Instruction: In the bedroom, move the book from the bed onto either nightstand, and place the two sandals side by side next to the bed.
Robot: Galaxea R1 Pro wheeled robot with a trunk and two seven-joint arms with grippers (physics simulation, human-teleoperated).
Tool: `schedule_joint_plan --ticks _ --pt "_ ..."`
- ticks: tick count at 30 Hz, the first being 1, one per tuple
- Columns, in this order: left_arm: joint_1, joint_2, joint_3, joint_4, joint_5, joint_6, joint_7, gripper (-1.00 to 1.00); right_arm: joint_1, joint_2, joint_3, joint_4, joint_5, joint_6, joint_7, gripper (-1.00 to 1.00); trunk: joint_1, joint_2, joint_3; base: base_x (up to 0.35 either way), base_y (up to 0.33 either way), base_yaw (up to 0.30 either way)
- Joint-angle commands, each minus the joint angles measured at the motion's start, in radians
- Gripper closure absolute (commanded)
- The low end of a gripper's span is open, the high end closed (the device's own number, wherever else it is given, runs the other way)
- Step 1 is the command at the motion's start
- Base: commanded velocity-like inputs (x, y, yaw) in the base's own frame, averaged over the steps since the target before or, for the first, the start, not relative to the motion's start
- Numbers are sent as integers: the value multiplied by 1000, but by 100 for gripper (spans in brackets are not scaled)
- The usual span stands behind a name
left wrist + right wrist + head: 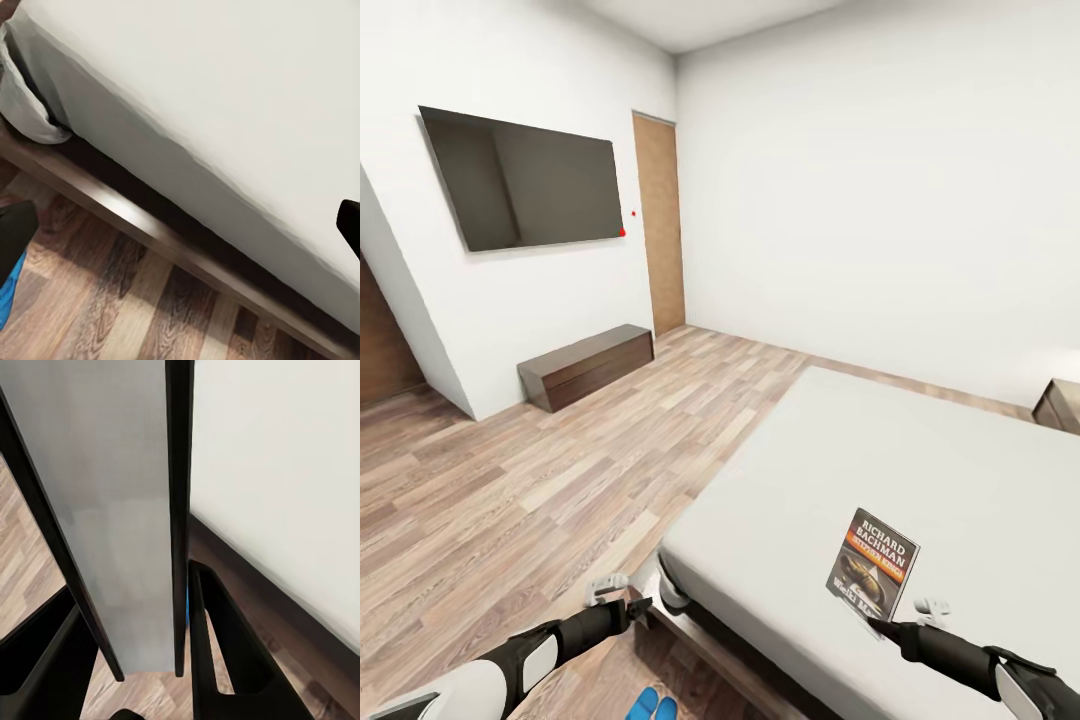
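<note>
The book [872,563] stands tilted above the bed [920,470], at about 5 o'clock in the head view, its cover with "Richard Bachman" lettering facing the camera. The right hand [882,628] is clamped on its lower edge; in the right wrist view the thin book [139,525] runs edge-on between the two dark fingers [225,660], which sit against its sides. The left hand [642,605] hangs at 7 o'clock, just off the bed's corner over the floor [540,480]; whether its fingers are apart or together I cannot tell. The two blue sandals [650,706] lie side by side on the floor at 6 o'clock, close to the bed frame; a blue sliver [9,296] shows in the left wrist view beside the dark wood rail [172,247]. Further out, a long low dark cabinet [586,366] stands against the white wall at 9 o'clock under a wall-mounted screen [525,180], with a tan door [660,225] at 11 o'clock.
</note>
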Motion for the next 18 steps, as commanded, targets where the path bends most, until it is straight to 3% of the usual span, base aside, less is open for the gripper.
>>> schedule_joint_plan --ticks 1,18 --pt "-1 0 2 1 -1 -1 -2 -100 -1 -1 6 -1 -11 10 1 100 0 -1 -1 0 0 117" --pt "-1 0 1 1 -1 -1 -1 -100 -1 -1 6 -1 -11 9 1 100 0 -1 -1 0 0 120"
